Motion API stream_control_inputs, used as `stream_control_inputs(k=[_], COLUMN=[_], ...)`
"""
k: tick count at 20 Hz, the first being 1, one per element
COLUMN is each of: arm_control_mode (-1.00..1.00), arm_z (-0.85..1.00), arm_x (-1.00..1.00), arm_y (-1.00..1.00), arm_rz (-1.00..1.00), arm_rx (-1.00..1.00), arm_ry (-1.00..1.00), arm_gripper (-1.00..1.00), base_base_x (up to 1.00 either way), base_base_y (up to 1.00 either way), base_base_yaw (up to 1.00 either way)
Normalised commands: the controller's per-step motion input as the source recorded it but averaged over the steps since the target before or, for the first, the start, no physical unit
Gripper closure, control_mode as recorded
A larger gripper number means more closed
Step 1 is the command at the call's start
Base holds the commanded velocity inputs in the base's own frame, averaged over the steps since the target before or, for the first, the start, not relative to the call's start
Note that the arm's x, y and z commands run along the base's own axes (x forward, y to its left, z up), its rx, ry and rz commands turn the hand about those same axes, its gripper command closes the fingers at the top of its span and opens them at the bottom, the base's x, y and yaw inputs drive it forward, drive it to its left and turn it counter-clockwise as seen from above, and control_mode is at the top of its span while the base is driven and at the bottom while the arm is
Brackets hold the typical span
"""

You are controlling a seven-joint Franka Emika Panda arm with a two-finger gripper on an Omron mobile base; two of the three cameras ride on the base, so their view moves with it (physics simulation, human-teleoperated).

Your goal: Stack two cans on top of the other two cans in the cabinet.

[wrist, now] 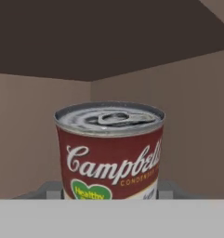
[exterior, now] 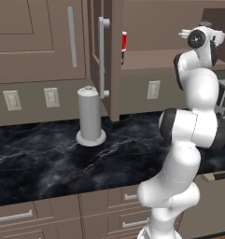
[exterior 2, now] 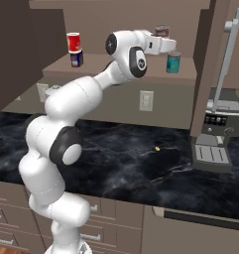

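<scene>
Gripper (exterior 2: 161, 38) is clamped on the soup can (wrist: 108, 151), held inside the cabinet (exterior 2: 116, 64) above the teal can (exterior 2: 173, 62). Judged rigid, light, smooth-walled — slippery; grip mid-body on the label, not the rim.

A white paper towel holder (exterior: 90, 119) stands upright on the dark marble counter (exterior: 48, 158), well to the left of the coffee machine (exterior 2: 217, 131). That machine sits at the counter's right end. Wall outlets (exterior: 31, 99) line the backsplash behind the holder, and another outlet (exterior 2: 146, 100) lies to its right. Drawers (exterior: 20, 217) with silvery pulls run below the counter.
</scene>
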Motion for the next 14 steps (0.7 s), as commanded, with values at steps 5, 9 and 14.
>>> stream_control_inputs(k=[5,9,14], arm_control_mode=[-1.0,-1.0,-1.0], arm_z=[-0.03,0.0,-0.03], arm_x=[-0.01,-0.04,-0.01], arm_y=[-0.26,-0.15,-0.19], arm_rz=[-0.01,0.0,0.0], arm_rx=[-0.02,-0.04,-0.02], arm_ry=[0.11,0.13,0.07], arm_gripper=[1.0,1.0,1.0], base_base_x=[0.0,0.0,0.0], base_base_y=[0.0,0.0,0.0], base_base_yaw=[0.0,0.0,0.0])
